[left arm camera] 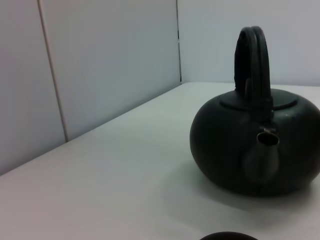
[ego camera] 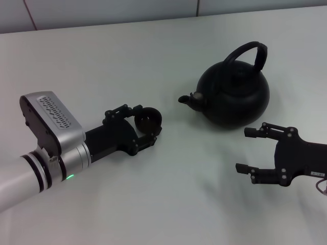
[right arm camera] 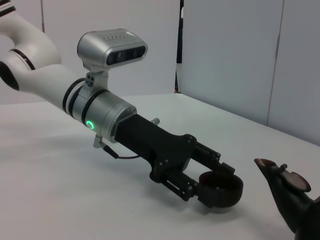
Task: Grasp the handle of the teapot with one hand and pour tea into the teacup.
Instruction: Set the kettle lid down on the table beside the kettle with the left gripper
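Your left hand [ego camera: 145, 124] is closed around the teacup [ego camera: 148, 118], holding it by its sides just above the surface [ego camera: 153, 204]. In the right wrist view the same hand [right arm camera: 210, 177] has the teacup [right arm camera: 220, 188] between its fingers, low and level. Your right hand [ego camera: 253, 150] is wide open and holds nothing. It sits near the teapot [ego camera: 232, 94], on the side closest to you, and does not touch it.

The teapot stands on the surface with its spout [ego camera: 188, 100] pointing toward the teacup. The handle [ego camera: 249, 53] stands up over the lid, well above where your right hand is now.

Here is what could go wrong, I think. Your right hand is low, so if you push it straight ahead it may bump the round belly of the teapot and shove it. Lift it first. The handle looks smooth and shiny, so a loose hold could let the heavy teapot swing or slip. The teacup is tiny, so tea could miss it.
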Controlling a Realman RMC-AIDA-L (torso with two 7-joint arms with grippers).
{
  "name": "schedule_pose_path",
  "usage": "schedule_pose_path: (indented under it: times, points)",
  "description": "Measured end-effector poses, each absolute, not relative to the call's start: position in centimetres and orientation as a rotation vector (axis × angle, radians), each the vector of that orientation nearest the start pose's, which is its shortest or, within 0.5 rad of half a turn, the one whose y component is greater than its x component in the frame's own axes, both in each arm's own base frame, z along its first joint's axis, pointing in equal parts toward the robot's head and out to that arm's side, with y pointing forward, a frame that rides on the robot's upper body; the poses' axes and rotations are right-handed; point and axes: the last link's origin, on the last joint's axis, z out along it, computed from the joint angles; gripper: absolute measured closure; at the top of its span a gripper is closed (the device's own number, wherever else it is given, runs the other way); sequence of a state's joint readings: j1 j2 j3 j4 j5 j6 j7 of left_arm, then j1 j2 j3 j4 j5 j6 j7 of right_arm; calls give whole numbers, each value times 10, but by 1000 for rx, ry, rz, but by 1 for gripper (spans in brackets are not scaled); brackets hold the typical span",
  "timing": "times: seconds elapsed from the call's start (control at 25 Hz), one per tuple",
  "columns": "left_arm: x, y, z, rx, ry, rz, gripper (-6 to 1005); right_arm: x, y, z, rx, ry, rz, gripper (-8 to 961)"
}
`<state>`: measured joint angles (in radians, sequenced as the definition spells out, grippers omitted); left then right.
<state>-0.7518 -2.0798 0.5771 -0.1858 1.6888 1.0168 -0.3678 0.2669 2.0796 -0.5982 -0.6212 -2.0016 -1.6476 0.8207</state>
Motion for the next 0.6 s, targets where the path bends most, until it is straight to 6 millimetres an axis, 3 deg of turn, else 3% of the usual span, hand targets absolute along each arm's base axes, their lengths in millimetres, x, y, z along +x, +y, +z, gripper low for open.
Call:
schedule_pose_path:
  times: [0.6]
  points:
    - [-253, 325, -128, -2549, -304, -521, 282, 334, 243, 4, -2625, 245, 609, 130]
